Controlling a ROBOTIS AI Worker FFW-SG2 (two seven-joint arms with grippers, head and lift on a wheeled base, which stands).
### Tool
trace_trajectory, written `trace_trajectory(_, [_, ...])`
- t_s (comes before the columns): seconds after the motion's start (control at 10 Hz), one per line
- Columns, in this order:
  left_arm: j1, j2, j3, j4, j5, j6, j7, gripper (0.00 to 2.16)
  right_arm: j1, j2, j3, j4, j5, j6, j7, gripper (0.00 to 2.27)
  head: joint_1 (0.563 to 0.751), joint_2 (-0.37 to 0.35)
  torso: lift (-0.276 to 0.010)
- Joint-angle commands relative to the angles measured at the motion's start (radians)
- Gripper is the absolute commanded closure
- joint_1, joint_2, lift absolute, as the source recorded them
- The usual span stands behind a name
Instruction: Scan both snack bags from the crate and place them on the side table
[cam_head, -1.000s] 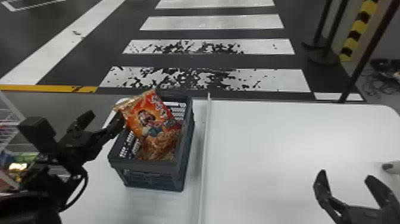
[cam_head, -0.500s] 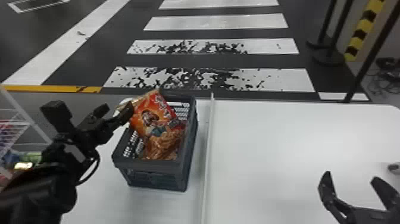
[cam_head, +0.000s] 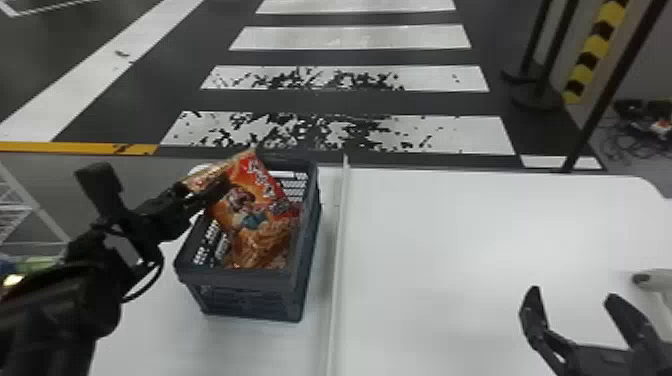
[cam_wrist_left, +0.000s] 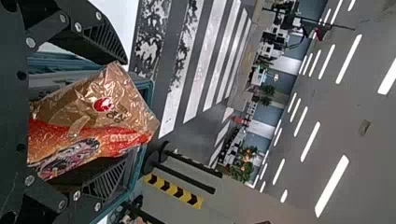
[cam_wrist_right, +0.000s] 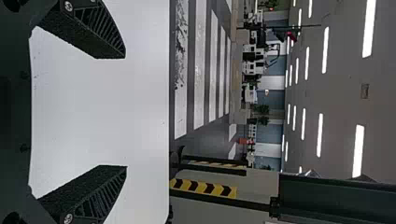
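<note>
In the head view my left gripper (cam_head: 221, 189) is over the left side of the dark crate (cam_head: 230, 276), at the orange-red snack bag (cam_head: 260, 181) leaning up inside. Whether a second bag lies beneath, I cannot tell. The left wrist view has the left gripper (cam_wrist_left: 127, 112) open, its two fingers apart with the bag (cam_wrist_left: 93, 112) between them and the teal-rimmed crate (cam_wrist_left: 148, 100) behind. At the right of the head view, the right gripper (cam_head: 572, 292) is parked above the white table (cam_head: 450, 240); in the right wrist view this gripper (cam_wrist_right: 126, 112) stands open, with nothing between its fingers.
A raised white divider (cam_head: 341, 260) runs along the table just right of the crate. A white device with a dark tip (cam_head: 645, 280) is at the right edge, beyond my right gripper. Wire shelving (cam_head: 22, 210) stands to the left.
My left gripper has moved a little and come slightly lower, still at the bag's upper-left corner. The crate stays in place, and the right arm has kept still.
</note>
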Motion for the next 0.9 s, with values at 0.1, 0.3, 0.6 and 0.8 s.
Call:
trace_trajectory(0.1, [0.000,0.000,0.003,-0.004,0.002,0.053,-0.006,1.81,0.000,0.002,0.002,0.001,0.000,0.000,0.000,0.08,0.695,0.084,-0.098])
trace_trajectory(0.3, [0.023,-0.003,0.010,-0.038,0.002,0.111,0.009,2.14,0.005,0.002,0.000,-0.002,0.000,0.000,0.000,0.08,0.695,0.082,-0.098])
trace_trajectory(0.6, [0.085,-0.005,0.065,-0.196,0.091,0.111,0.023,2.14,0.009,0.002,0.002,-0.003,0.003,-0.003,0.000,0.08,0.695,0.086,-0.098])
trace_trajectory(0.8, [0.127,-0.005,0.093,-0.298,0.166,0.117,0.047,2.14,0.015,0.002,0.002,-0.005,0.005,-0.006,0.000,0.08,0.695,0.093,-0.098])
